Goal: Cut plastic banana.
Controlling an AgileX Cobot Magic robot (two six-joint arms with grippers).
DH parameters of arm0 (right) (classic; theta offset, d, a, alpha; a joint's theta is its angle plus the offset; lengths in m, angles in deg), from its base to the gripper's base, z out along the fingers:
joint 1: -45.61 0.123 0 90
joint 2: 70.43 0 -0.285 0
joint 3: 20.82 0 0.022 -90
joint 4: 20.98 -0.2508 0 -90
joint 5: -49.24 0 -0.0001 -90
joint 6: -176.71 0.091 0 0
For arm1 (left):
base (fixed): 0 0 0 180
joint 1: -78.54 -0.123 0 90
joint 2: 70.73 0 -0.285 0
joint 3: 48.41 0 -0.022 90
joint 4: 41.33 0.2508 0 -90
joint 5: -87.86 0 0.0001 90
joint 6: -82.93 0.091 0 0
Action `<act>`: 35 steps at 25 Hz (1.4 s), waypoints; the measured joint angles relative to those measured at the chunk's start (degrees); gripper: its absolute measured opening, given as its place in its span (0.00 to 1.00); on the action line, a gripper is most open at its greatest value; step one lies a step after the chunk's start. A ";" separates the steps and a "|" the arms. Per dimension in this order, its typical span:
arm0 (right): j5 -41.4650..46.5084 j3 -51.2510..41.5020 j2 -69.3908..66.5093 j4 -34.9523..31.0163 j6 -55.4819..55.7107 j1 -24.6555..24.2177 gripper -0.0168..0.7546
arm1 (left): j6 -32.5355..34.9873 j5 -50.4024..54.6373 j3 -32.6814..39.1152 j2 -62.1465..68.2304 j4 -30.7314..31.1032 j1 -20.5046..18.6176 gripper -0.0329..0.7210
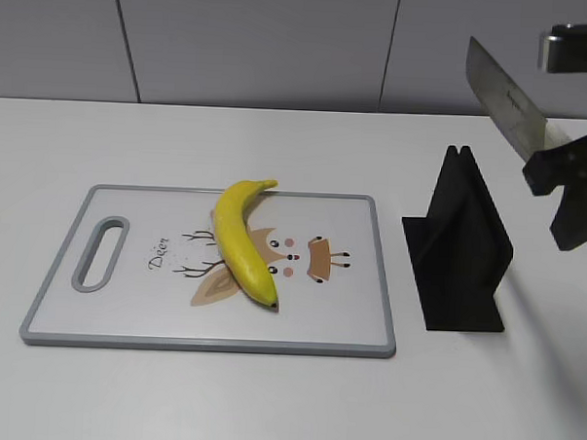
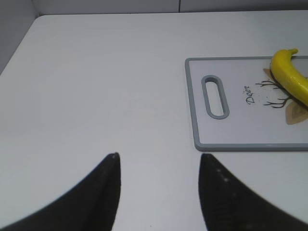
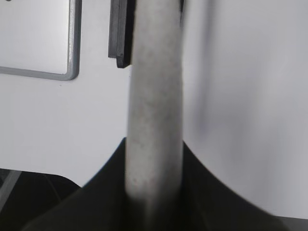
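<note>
My right claw is clamped on the grey handle of a broad steel-bladed knife, held high with the blade slanting up and away to my left. The black plastic knife stand sits below and just left of that claw, empty, so I judge the step in hand is carrying the knife across to the fruit. The smooth bright-yellow plastic banana lies well to the left of my right claw, flat and whole on the white cutting board with grey rim, stem pointing away from me. Next I would swing the blade over the banana's middle, square it across the curve, then press straight down.

My left claw hangs above bare white worktop, fingers apart and holding nothing; the board's handle slot lies ahead to its right.

My right wrist view is filled by the blurred handle, so the blade edge is hidden there, and the banana's far end is cut off in my left wrist view
</note>
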 joint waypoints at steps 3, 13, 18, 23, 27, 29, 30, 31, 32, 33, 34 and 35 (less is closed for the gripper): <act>2.99 3.80 0.15 -0.11 -5.32 0.00 0.26 | 0.00 0.00 0.00 0.00 0.00 0.00 0.72; 5.44 7.36 0.03 -7.79 -29.60 0.00 0.25 | 0.00 0.00 0.00 0.00 0.00 0.00 0.72; 6.08 7.43 -2.14 -9.03 -37.38 0.00 0.25 | 0.00 0.00 0.00 0.00 0.00 0.00 0.72; 6.13 7.63 -5.07 -9.14 -44.01 0.00 0.25 | 0.97 -0.22 0.00 0.00 -0.23 0.00 0.76; 5.93 9.30 -5.70 -9.14 -47.75 0.00 0.25 | 2.01 -0.29 -0.26 1.76 -1.26 0.00 0.85; 5.35 10.09 -5.70 -9.14 -48.18 0.00 0.25 | 2.28 -0.37 -0.63 3.52 -1.34 0.00 0.85; 5.27 10.31 -5.70 -9.14 -48.25 0.00 0.25 | 2.47 -0.35 -0.70 4.11 -1.20 0.00 0.83; 5.15 10.39 -5.70 -9.14 -48.30 0.00 0.25 | 3.39 -0.21 -0.70 4.71 -0.94 0.00 0.81; 5.15 10.46 -5.70 -9.14 -48.37 0.00 0.25 | 4.79 0.03 -0.70 5.23 -0.84 0.00 0.79; 5.15 10.46 -5.70 -9.14 -48.65 0.00 0.25 | 6.20 0.24 -0.81 5.67 -0.71 0.00 0.78; 5.12 10.46 -5.70 -9.14 -48.95 0.00 0.25 | 6.91 0.25 -1.04 6.27 -0.71 0.00 0.77; 5.12 10.46 -5.70 -9.14 -49.59 0.00 0.25 | 7.62 0.16 -1.37 6.94 -0.71 0.00 0.76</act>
